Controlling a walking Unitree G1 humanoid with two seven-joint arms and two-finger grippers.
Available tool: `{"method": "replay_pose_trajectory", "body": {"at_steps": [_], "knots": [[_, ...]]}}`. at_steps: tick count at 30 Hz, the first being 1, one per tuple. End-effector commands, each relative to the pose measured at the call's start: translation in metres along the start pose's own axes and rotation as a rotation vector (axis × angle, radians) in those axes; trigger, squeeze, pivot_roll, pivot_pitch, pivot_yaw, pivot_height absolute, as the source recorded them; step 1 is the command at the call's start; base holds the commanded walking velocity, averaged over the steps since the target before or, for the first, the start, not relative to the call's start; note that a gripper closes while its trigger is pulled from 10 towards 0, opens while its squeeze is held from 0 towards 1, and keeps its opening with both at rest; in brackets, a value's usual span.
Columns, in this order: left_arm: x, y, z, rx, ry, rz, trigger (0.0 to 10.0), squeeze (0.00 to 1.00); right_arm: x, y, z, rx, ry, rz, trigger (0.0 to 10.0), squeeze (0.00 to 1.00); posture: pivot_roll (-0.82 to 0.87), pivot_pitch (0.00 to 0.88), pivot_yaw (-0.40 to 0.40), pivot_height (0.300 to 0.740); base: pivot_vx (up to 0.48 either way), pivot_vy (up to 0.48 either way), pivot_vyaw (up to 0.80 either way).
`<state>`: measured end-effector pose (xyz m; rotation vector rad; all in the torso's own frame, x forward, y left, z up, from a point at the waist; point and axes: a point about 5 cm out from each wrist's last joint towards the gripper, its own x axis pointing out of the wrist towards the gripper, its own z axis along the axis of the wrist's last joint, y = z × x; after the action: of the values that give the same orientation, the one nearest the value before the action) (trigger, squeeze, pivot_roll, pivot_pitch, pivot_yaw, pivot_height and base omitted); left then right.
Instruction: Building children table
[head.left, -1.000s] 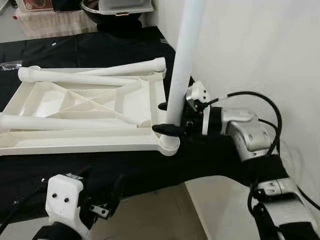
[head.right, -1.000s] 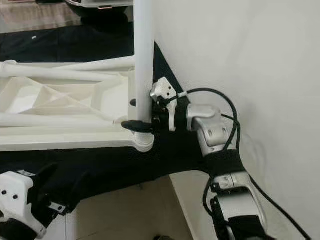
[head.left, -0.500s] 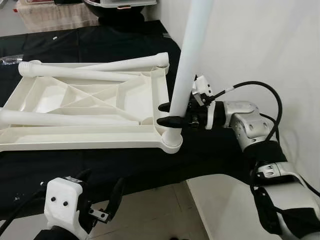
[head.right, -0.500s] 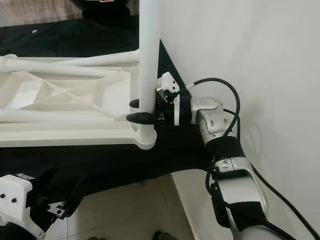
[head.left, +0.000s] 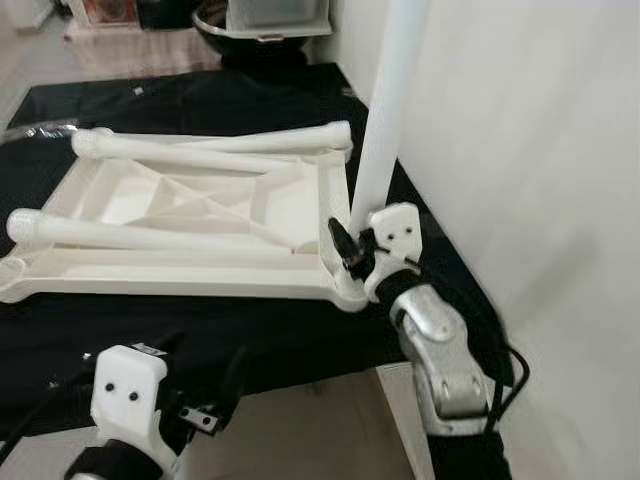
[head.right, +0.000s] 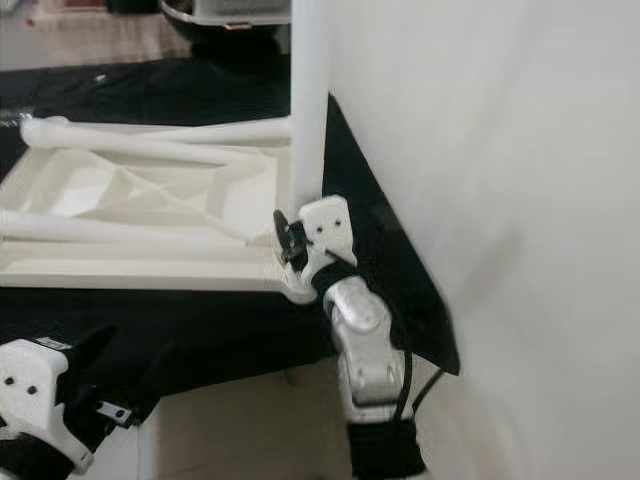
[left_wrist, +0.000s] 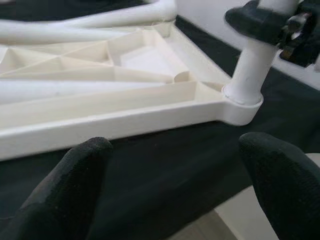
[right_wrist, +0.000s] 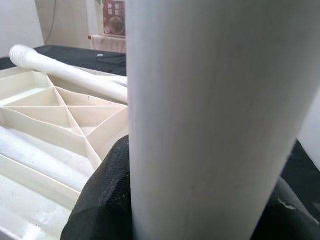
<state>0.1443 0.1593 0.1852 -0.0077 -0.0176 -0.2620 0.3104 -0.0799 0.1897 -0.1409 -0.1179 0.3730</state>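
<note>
A white tabletop (head.left: 180, 280) lies upside down on a black cloth. One white leg (head.left: 385, 130) stands upright in its near right corner socket (left_wrist: 242, 102). My right gripper (head.left: 356, 240) is shut on this leg just above the socket, its black fingers (right_wrist: 105, 200) wrapped around the tube (right_wrist: 210, 125). Three loose legs lie across the tabletop, two along the far side (head.left: 200, 152) and one nearer (head.left: 150, 235). Below the table's front edge, my left gripper (head.left: 200, 365) hangs open and holds nothing; its fingers (left_wrist: 85, 170) point toward the tabletop's near rim.
A white wall (head.left: 520, 150) runs close along the right of the table. A dark bowl and a white container (head.left: 260, 20) stand at the back. The black cloth (head.left: 200, 100) covers the table, and beige floor (head.left: 300, 430) shows below its front edge.
My right arm has swung round from the leg's right side to its near side, still shut on the leg. The leg stays upright. The view has shifted a little.
</note>
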Motion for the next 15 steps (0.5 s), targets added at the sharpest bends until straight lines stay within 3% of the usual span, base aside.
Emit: {"method": "replay_pose_trajectory", "body": {"at_steps": [1,2,6,7,8,10,12,13,14,15], "knots": [[0.001,0.0,-0.003,-0.005,0.012,-0.006,10.0,0.0,0.003,0.004,-0.027,-0.041,0.157,0.012,0.0,0.0,0.15,0.147,-0.057,0.74,0.0,0.0,0.0],[0.002,0.0,-0.003,-0.003,0.009,-0.006,10.0,0.0,0.007,0.006,-0.021,-0.029,0.147,0.011,10.0,0.0,0.16,0.148,-0.06,0.74,0.0,0.0,0.0],[0.001,0.001,-0.002,0.001,0.006,0.003,10.0,0.0,0.011,0.009,-0.009,0.016,0.106,0.038,10.0,0.0,0.16,0.148,-0.061,0.74,0.0,0.0,0.0],[0.001,0.002,-0.002,0.003,0.004,0.008,10.0,0.0,0.013,0.012,0.002,0.081,0.052,0.111,10.0,1.0,0.16,0.15,-0.06,0.74,0.0,0.0,0.0],[0.001,0.002,-0.002,0.003,0.004,0.008,10.0,0.0,0.013,0.012,0.002,0.081,0.052,0.111,10.0,1.0,0.16,0.15,-0.06,0.74,0.0,0.0,0.0],[0.001,0.003,-0.002,0.003,0.004,0.01,10.0,0.0,0.011,0.018,0.023,0.168,-0.062,0.318,10.0,1.0,0.15,0.155,-0.058,0.74,0.0,0.0,0.0],[0.001,0.002,-0.002,0.003,0.005,0.009,10.0,0.0,0.01,0.019,0.03,0.18,-0.101,0.39,10.0,1.0,0.15,0.155,-0.058,0.74,0.0,0.0,0.0],[0.001,0.002,-0.002,0.003,0.008,0.006,10.0,0.0,0.006,0.019,0.039,0.119,-0.147,0.527,10.0,1.0,0.15,0.16,-0.058,0.74,0.0,0.0,0.0],[0.001,0.002,-0.002,0.003,0.008,0.006,10.0,0.0,0.006,0.019,0.039,0.119,-0.147,0.527,10.0,1.0,0.15,0.16,-0.058,0.74,0.0,0.0,0.0],[0.001,0.002,-0.003,0.004,0.011,0.006,10.0,0.0,0.003,0.018,0.043,0.069,-0.16,0.633,10.0,1.0,0.15,0.162,-0.057,0.74,0.0,0.0,0.0]]}}
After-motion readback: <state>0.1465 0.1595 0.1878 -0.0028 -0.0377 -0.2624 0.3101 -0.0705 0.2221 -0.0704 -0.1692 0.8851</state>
